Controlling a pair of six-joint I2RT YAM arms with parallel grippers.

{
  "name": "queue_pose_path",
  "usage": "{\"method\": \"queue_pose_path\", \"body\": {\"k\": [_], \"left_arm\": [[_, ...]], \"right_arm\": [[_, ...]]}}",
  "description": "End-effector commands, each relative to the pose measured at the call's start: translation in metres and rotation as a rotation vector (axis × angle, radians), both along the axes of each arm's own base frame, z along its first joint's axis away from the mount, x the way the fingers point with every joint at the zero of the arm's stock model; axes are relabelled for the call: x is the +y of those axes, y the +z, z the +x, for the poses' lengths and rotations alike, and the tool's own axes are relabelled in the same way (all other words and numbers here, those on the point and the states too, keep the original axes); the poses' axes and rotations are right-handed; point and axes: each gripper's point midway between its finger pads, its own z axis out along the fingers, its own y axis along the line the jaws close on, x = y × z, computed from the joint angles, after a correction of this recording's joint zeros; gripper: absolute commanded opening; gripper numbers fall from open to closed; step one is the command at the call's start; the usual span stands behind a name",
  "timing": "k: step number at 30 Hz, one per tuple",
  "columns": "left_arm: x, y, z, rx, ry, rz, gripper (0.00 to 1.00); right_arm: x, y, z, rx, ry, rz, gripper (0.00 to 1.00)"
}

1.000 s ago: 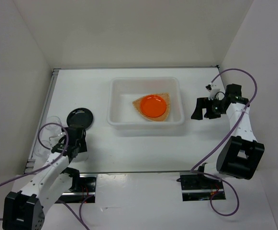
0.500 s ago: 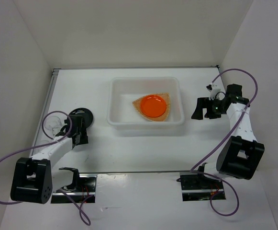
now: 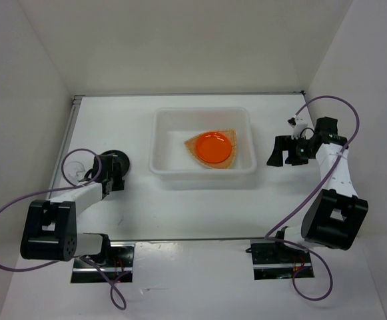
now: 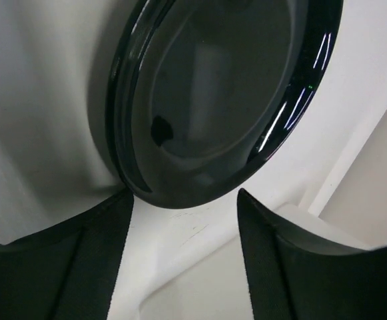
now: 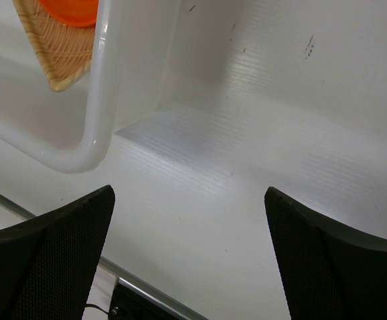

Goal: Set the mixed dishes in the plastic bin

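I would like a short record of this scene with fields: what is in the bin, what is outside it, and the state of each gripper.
container: plastic bin
inside it: woven dish with orange plate on top
outside it: black plate and clear cup, both to its left
left gripper: open, fingers either side of the black plate's edge
right gripper: open, empty, right of the bin
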Motion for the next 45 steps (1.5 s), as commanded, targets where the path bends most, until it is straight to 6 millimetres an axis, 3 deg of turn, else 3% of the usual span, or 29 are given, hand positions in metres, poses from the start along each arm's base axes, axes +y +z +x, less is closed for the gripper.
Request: {"method": "queue_pose_path", "body": {"k": [1,12,18,21,26,27,30,32,34,35,37,39,42,44,45], "left_arm": [[0.001,-0.016,-0.008,0.085,-0.036,0.011,0.68],[0.002,-0.018,-0.003,0.135,-0.047,0.012,0.02],[0.002,-0.016,-0.002,0.159,-0.063,0.023,0.0],[0.006,0.0,0.005,0.129,-0.068,0.055,0.0],[0.018,0.065,0.04,-0.024,-0.065,0.146,0.0],[0.02,0.095,0.055,-0.09,-0.082,0.185,0.0],[0.017,0.15,0.08,-0.219,-0.163,0.266,0.0],[0.008,0.2,0.096,-0.335,-0.208,0.29,0.0],[-0.001,0.228,0.104,-0.409,-0.276,0.344,0.0],[-0.013,0.257,0.111,-0.494,-0.32,0.356,0.0],[-0.036,0.269,0.123,-0.536,-0.442,0.396,0.0],[-0.079,0.283,0.141,-0.605,-0.656,0.4,0.0],[-0.148,0.28,0.155,-0.629,-0.928,0.359,0.0],[-0.176,0.266,0.155,-0.585,-1.041,0.383,0.0],[-0.202,0.251,0.155,-0.565,-1.106,0.376,0.0]], "right_arm": [[-0.004,0.0,0.006,-0.027,0.0,-0.009,0.98],[-0.007,0.0,0.006,-0.027,-0.009,-0.009,0.98],[-0.007,0.0,0.006,-0.027,-0.009,-0.009,0.98],[-0.007,0.0,0.006,-0.027,-0.009,-0.009,0.98],[-0.007,0.0,0.006,-0.027,-0.009,-0.009,0.98],[-0.007,0.0,0.006,-0.027,-0.009,-0.009,0.98],[-0.007,0.0,0.006,-0.027,-0.009,-0.009,0.98],[-0.007,0.0,0.006,-0.027,-0.009,-0.009,0.98],[-0.006,0.001,0.006,-0.023,-0.015,-0.005,0.98],[-0.007,0.001,0.008,-0.031,-0.015,-0.008,0.98],[-0.009,0.0,0.008,-0.029,-0.019,-0.016,0.98],[-0.009,0.0,0.008,-0.029,-0.019,-0.016,0.98],[-0.009,-0.002,0.007,-0.018,-0.038,-0.013,0.98],[-0.009,-0.002,0.007,-0.017,-0.038,-0.013,0.98],[-0.009,-0.002,0.007,-0.017,-0.038,-0.013,0.98]]}}
